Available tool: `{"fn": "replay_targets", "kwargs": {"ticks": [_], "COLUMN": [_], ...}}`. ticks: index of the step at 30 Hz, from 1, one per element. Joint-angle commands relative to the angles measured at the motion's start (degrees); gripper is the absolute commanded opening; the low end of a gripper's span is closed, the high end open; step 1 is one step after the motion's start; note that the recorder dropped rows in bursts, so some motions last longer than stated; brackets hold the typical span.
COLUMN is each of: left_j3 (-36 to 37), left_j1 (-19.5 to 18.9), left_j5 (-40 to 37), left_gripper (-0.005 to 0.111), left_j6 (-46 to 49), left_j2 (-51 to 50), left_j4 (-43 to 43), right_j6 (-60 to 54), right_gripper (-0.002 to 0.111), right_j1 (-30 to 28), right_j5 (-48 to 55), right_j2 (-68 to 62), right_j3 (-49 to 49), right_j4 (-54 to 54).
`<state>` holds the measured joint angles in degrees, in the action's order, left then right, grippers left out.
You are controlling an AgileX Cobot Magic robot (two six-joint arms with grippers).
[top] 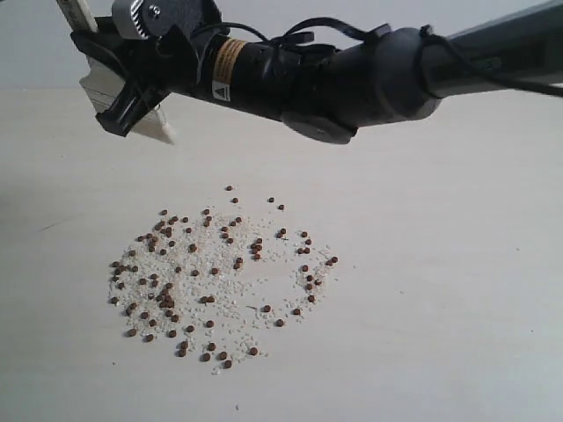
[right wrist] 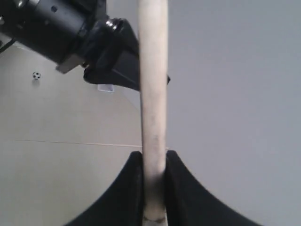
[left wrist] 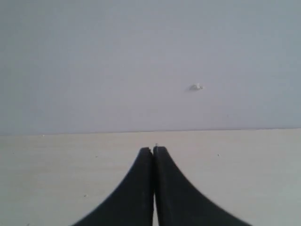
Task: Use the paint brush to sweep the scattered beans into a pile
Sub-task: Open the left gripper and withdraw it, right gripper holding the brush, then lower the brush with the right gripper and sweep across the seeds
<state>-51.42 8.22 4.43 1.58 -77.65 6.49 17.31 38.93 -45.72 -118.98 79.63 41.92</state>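
Note:
The beans [top: 211,272] lie scattered in a loose round patch on the table, reddish-brown dots mixed with white grains; no compact pile shows. My right gripper [top: 123,101] reaches across to the upper left, well above and behind the patch, shut on the paint brush. The brush's whitish bristles [top: 164,128] point down and hang clear of the table. In the right wrist view the cream handle [right wrist: 153,84] runs straight up between the fingers of the right gripper [right wrist: 154,157]. My left gripper [left wrist: 153,150] is shut on nothing, over bare table.
The pale wooden table [top: 457,281] stretches wide around the patch. The right arm's black body [top: 352,75] crosses the top of the exterior view. Another black arm part [right wrist: 61,33] and a tiny ball [right wrist: 36,75] appear in the right wrist view.

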Motion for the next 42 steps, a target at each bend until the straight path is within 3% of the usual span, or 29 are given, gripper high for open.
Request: {"fn": "replay_targets", "kwargs": {"ticks": [1,4,9,12,17,22,26,32,35,42], "left_j3": [16.3,25.8,35.3,39.7,43.8,46.1,48.0,48.1,48.1,50.4], "left_j1": [-0.2,-0.2,-0.2,-0.2,-0.2,-0.2,-0.2,-0.2,-0.2,-0.2], "left_j5": [20.9,31.0,30.0,31.6,29.5,20.2,18.5,10.2,8.8,8.7], "left_gripper": [0.0,0.0,0.0,0.0,0.0,0.0,0.0,0.0,0.0,0.0], "left_j6": [0.1,0.1,6.6,10.0,17.0,20.8,23.5,31.3,31.7,46.9], "left_j2": [8.4,15.5,29.8,38.9,54.0,64.1,69.2,73.0,73.1,72.9], "left_j4": [0.1,0.1,0.2,5.7,11.6,12.6,14.0,23.5,27.0,47.6], "right_j6": [9.2,13.8,15.0,15.4,15.8,12.3,9.5,-0.2,-2.7,-3.0], "right_gripper": [0.0,0.0,0.0,0.0,0.0,0.0,0.0,0.0,0.0,0.0], "right_j1": [-3.0,-5.1,-7.6,-7.8,-7.8,-7.8,-7.8,-8.0,-9.2,-13.7], "right_j5": [-0.1,0.1,0.2,0.2,-4.7,-7.6,-7.2,-5.1,-8.9,-20.3], "right_j2": [4.2,6.2,7.5,7.5,7.5,7.5,6.8,3.2,0.4,-7.3], "right_j3": [-1.7,-3.0,-4.6,-4.7,-4.7,-4.7,-4.7,-4.7,-4.5,-0.9], "right_j4": [13.0,16.3,19.5,21.5,28.0,31.7,31.7,26.4,24.8,19.8]}}
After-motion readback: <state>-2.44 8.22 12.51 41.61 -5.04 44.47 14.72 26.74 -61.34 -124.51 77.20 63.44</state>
